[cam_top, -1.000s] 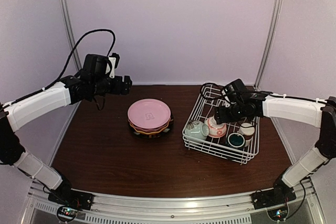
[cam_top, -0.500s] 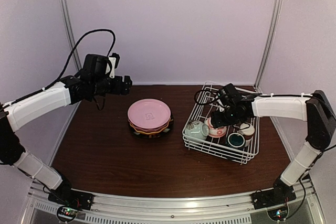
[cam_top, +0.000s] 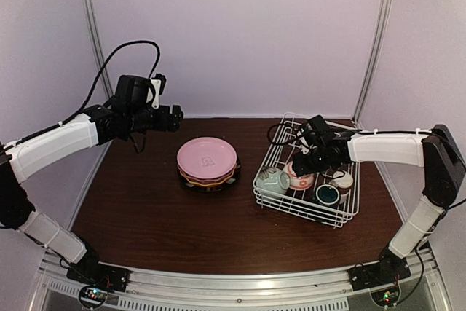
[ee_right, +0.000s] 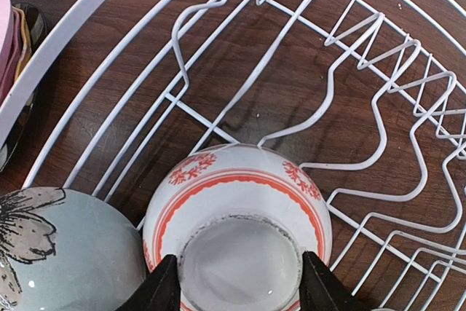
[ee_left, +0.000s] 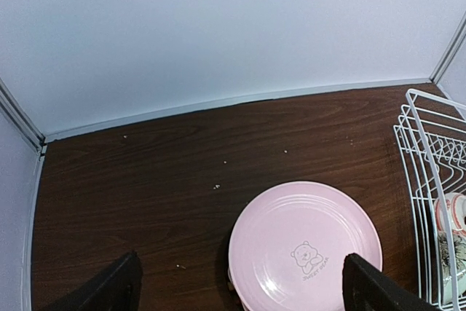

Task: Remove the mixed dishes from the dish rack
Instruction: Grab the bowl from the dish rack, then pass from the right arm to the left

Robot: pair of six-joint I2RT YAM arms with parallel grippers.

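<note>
Straddling the upturned red bowl (ee_right: 237, 202) from directly above, the right gripper (ee_right: 239, 283) is seen half-closed; whether it grips cannot be told. The bowl is seated in the near-left part of the dish rack (ee_right: 378, 107). The left gripper (ee_left: 240, 287) is seen wide open, well apart to the left.

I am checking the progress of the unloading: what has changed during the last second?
The right gripper reached further into the dish rack; its jaws narrowed around the upturned red-patterned bowl, grip uncertain. The left gripper, open, and the pink plates stayed put.
</note>
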